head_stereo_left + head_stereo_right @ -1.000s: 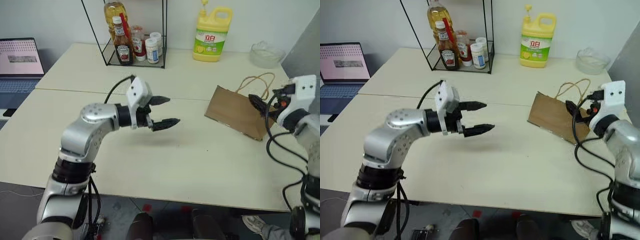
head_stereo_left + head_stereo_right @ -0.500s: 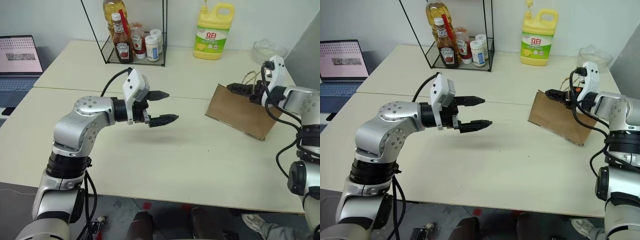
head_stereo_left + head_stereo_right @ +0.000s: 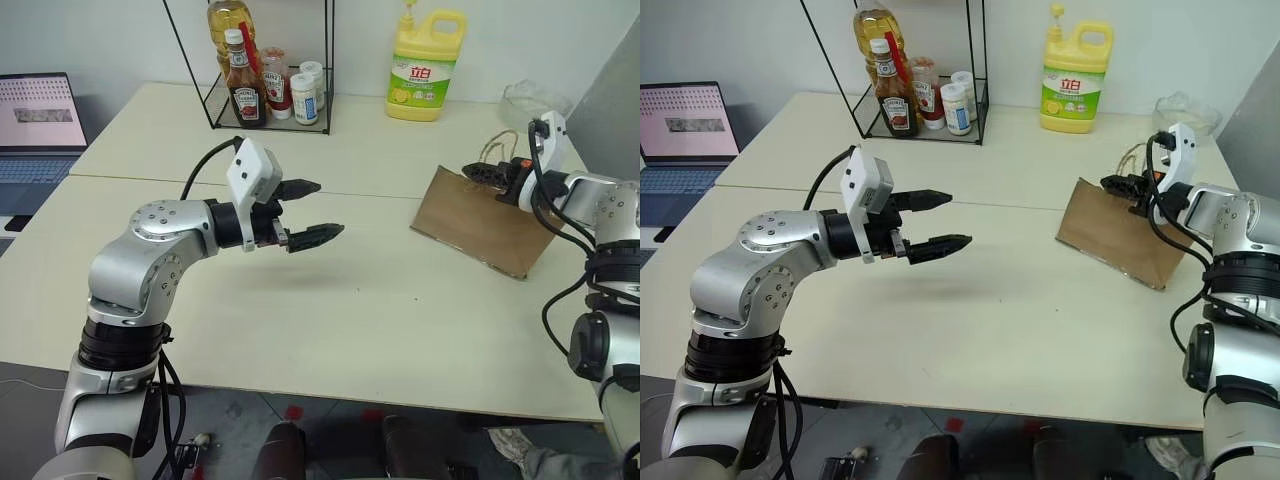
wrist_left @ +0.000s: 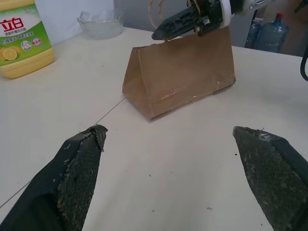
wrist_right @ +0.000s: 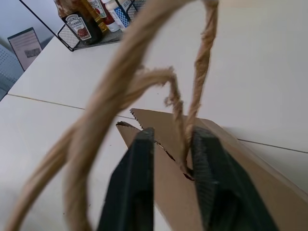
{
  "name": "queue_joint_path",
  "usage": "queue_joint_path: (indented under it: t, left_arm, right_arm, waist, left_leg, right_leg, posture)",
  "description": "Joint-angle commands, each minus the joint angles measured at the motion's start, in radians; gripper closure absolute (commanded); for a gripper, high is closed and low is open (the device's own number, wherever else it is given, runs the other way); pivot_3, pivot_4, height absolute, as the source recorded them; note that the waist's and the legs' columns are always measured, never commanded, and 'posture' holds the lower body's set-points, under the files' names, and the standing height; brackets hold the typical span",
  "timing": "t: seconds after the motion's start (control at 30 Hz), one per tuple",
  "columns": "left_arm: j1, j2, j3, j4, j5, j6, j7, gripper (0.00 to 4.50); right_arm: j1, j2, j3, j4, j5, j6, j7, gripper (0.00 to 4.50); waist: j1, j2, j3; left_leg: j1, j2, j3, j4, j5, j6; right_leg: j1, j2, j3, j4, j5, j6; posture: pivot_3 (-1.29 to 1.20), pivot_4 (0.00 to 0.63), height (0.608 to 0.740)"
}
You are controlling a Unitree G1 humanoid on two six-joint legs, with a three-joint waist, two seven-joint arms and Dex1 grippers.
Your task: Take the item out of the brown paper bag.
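Cream table (image 3: 400, 300), white wall (image 3: 120, 40)

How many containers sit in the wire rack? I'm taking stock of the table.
5 visible: oil bottle at the back, ketchup bottle in front, red-labelled jar, two small white bottles on the right. More may be hidden.

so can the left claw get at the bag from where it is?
Probably yes: the left claw is open and faces the brown paper bag across bare table. The right claw is still closing at the bag's top edge.
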Motion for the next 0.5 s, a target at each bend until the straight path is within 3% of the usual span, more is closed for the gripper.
queue_joint_path:
  t: [0.03,0.23,0.5]
  left_arm:
    - [-0.012,0.005,0.017,-0.021,-0.013,-0.019,-0.001,0.0]
    - [-0.013,-0.006,0.013,-0.022,-0.018,-0.019,0.0,0.0]
    - [0.091,0.044,0.09,-0.162,-0.105,0.069,0.023,0.0]
  right_arm:
    - [-0.025,-0.003,-0.053,-0.025,0.028,-0.015,-0.011,4.46]
    - [-0.016,0.009,-0.082,-0.056,0.038,-0.022,-0.014,4.46]
    - [-0.052,0.095,-0.002,-0.207,0.082,-0.017,0.076,4.46]
  waist:
    - [0.0,0.0,0.0]
    - [0.0,0.0,0.0]
    - [-0.029,0.001,0.001]
  left_leg:
    - [0.0,0.0,0.0,0.0,0.0,0.0]
    - [0.0,0.0,0.0,0.0,0.0,0.0]
    - [0.0,0.001,0.001,0.0,0.0,0.0]
  right_leg:
    - [0.0,0.0,0.0,0.0,0.0,0.0]
    - [0.0,0.0,0.0,0.0,0.0,0.0]
    - [-0.001,0.0,0.001,0.002,0.0,0.0]
  posture:
    - [0.0,0.15,0.74]
    - [0.0,0.15,0.74]
    - [0.0,0.15,0.74]
